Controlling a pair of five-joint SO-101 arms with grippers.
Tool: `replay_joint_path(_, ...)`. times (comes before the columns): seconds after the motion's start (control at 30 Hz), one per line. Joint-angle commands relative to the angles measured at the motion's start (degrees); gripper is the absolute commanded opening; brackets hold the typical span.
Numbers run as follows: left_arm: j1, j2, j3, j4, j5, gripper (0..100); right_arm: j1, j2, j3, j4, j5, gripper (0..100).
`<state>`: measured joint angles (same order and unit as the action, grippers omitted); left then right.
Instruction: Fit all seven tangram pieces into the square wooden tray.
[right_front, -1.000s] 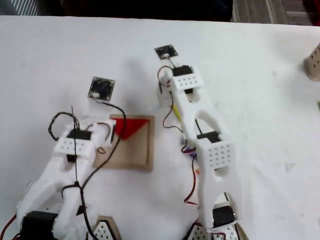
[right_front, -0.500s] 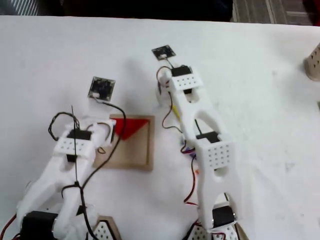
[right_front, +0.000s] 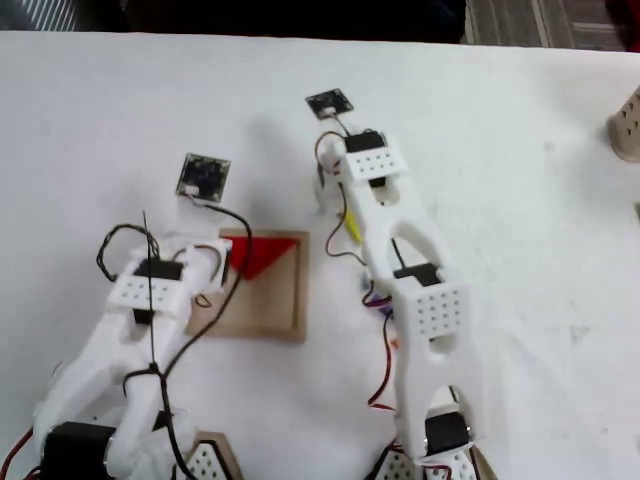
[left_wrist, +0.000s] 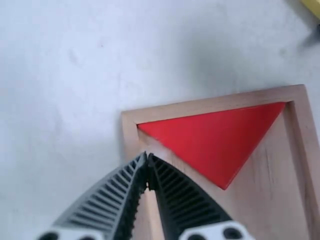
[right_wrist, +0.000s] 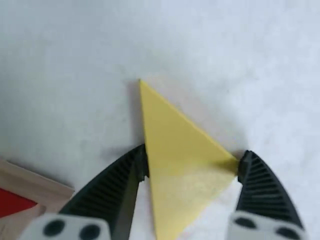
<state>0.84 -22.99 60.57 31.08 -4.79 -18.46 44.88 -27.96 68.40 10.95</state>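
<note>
Tray holds only the red triangle. The right gripper barely shifts, jaws spread astride the yellow triangle, so a grasp seems close. The left gripper stays pinched shut, empty.

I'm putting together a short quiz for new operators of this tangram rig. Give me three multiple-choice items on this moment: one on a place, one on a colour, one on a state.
1. Where does the red triangle lie?
A) inside the wooden tray
B) beside the tray
C) in a gripper

2. What colour is the piece between the right gripper's jaws?
A) blue
B) yellow
C) green

3. How does the left gripper stand?
A) wide open
B) shut, holding nothing
C) shut on the red triangle

Answers:
1 A: the left wrist view shows it within the tray's rim.
2 B: the yellow triangle lies between the spread jaws.
3 B: its jaws meet over the tray's corner with nothing between them.
</note>
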Motion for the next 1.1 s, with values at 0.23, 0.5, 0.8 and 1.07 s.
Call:
replay_joint_path(0.23,0.7,-1.7,-0.2,-1.0,-0.7,3,-0.7,-0.8,-1.1,-0.2,0.5,22.2)
replay_joint_path(0.5,0.7,-1.7,-0.2,-1.1,-0.7,3,-0.9,-2.1,-1.1,1.5,0.8,22.2)
replay_joint_path(0.8,0.7,-1.7,-0.2,-1.1,-0.7,3,-0.7,-2.4,-0.9,1.1,0.8,14.7)
replay_joint_path(1.07,0.7,-1.7,-0.2,-1.1,-0.7,3,-0.7,-2.4,-0.9,1.1,0.5,15.2)
